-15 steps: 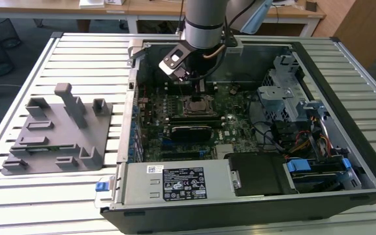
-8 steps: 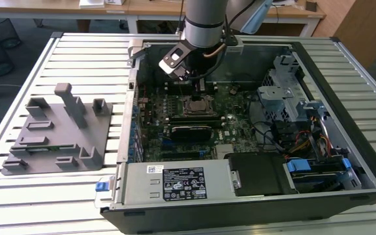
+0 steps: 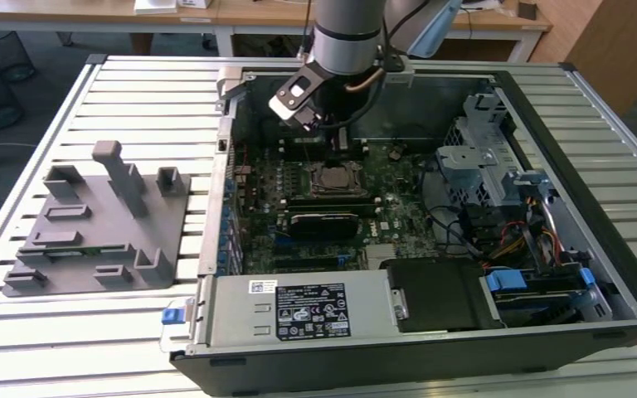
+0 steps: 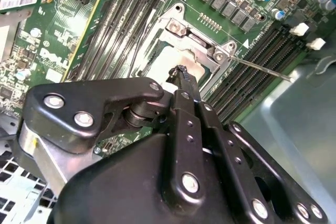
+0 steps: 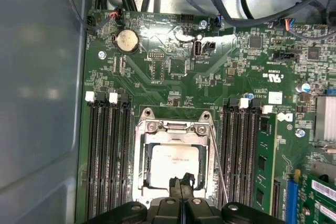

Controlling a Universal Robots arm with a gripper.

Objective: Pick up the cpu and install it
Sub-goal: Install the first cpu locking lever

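While the cpu point(image 5: 170, 162) lies flat in the socket point(image 5: 140, 156) on the motherboard point(image 5: 157, 77), the fingers point(image 5: 176, 185) stand pressed together, holding nothing, their tips at its edge.

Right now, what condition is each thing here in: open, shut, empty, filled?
cpu: lying flat in the socket, shiny top up.
cpu socket: filled by the cpu.
socket lever: appears unlatched, angled away from the frame.
gripper: shut, fingertips over the cpu's edge.
memory slots: empty but for one.
computer case: lying on its side, open, side panel off.
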